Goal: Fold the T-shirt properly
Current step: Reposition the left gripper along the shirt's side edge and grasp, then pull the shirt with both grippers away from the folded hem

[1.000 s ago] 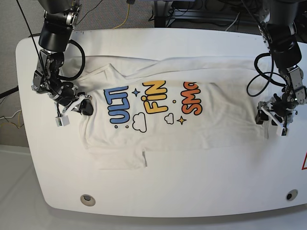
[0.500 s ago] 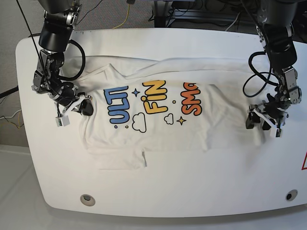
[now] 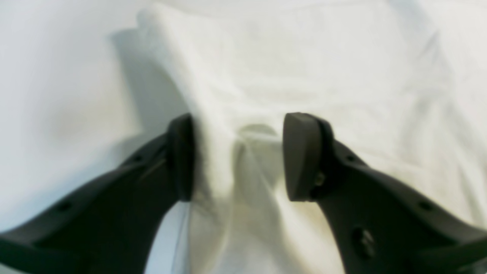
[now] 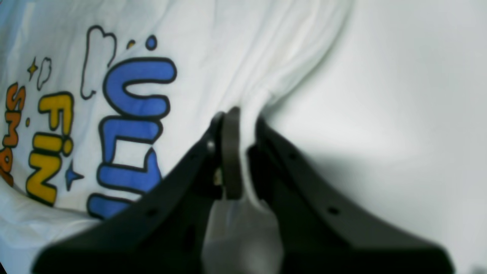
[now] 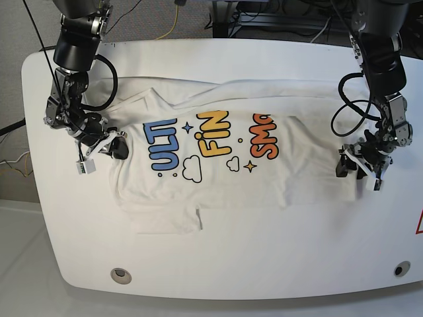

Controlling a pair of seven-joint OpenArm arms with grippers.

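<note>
Currently, step: getting grips on both ends of the T-shirt (image 5: 218, 155) ahead of a fold; shirt lying spread on the white table (image 5: 218, 264), print side up, one long edge apparently already turned in on the side beyond both grippers.
Right gripper (image 4: 239, 152): jaws together, clamped on a pinch of shirt fabric at the edge nearest the blue "ULT" lettering (image 4: 129, 125); bare table on its other side.
Left gripper (image 3: 236, 156): jaws apart, straddling a raised ridge of white cloth (image 3: 228, 144); one pad against the ridge, the other standing off it; not a grip yet, by the look of it.
T-shirt location: under and between both grippers, hem end at the left gripper, collar/sleeve end at the right gripper.
Next move, judged: bring left jaws together on the ridge, check that both layers are caught, then lift both ends evenly and carry them across.
Risk, judged: uneven lift skewing the fold; thin cloth slipping from a partial pinch.
Hidden or unclear: left wrist view blurred, layer count in the ridge not readable; print cut off at "SM" in base view; neck label not visible; underside of shirt unseen; sleeve near right gripper partly covered by the fingers.
</note>
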